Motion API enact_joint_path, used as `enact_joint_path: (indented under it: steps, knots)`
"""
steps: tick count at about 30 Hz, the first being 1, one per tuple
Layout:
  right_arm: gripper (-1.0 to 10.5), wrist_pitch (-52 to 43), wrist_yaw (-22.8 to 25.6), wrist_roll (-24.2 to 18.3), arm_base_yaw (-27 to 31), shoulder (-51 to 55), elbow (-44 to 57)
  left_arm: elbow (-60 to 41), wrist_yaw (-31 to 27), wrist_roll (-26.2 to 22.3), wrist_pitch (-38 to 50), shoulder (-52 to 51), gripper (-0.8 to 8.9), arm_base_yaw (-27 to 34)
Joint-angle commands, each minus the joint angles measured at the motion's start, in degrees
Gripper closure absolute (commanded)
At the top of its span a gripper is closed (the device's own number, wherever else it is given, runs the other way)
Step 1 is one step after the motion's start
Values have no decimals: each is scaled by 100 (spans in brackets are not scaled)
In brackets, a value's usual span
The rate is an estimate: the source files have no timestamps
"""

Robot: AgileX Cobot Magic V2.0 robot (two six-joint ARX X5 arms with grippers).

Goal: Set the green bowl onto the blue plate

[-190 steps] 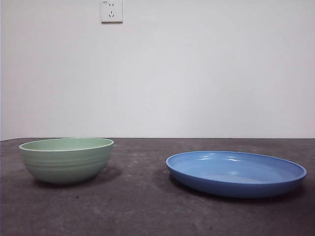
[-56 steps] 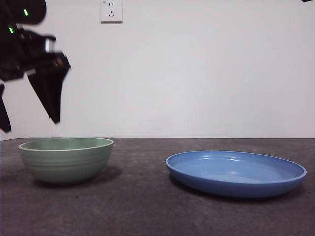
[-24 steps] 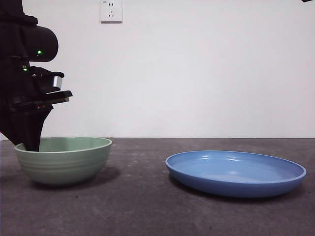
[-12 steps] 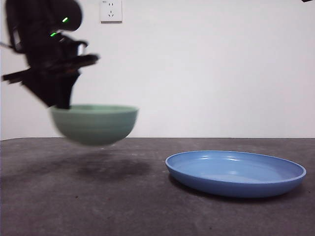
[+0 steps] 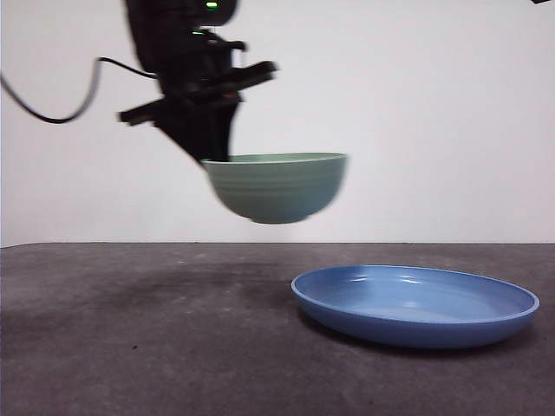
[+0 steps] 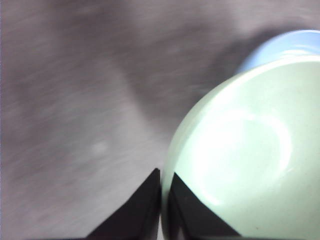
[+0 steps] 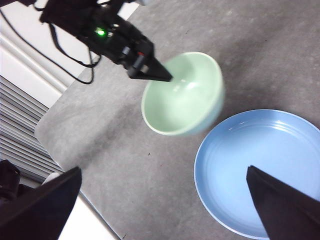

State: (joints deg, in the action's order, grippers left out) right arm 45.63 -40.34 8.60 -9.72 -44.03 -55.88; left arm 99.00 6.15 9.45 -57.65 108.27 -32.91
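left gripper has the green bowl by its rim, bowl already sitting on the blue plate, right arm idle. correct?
Not quite. The left gripper does hold the green bowl by its rim, but the bowl is in the air, above the table and short of the blue plate, not on it. The front view shows the gap beneath it. The right gripper waits, open.

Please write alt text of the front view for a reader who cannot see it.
A black left gripper holds a pale green bowl by its rim in the air above a dark grey table. A wide blue plate lies empty on the table, lower and to the side of the bowl.
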Motion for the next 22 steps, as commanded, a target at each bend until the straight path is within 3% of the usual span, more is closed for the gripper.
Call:
enact_joint_path:
  steps: [1,12,22]
  knots:
    - [325,-39,-15,-70,-20,-44,-114,531,13,72,-59,457,799,-284]
    - [325,-39,-15,-70,-20,-44,-114,1873,13,68,-221,1716,799,-1010]
    - [325,-42,-13,-70,-20,-44,-114,1908,11,57,-96,2153,799,-1165]
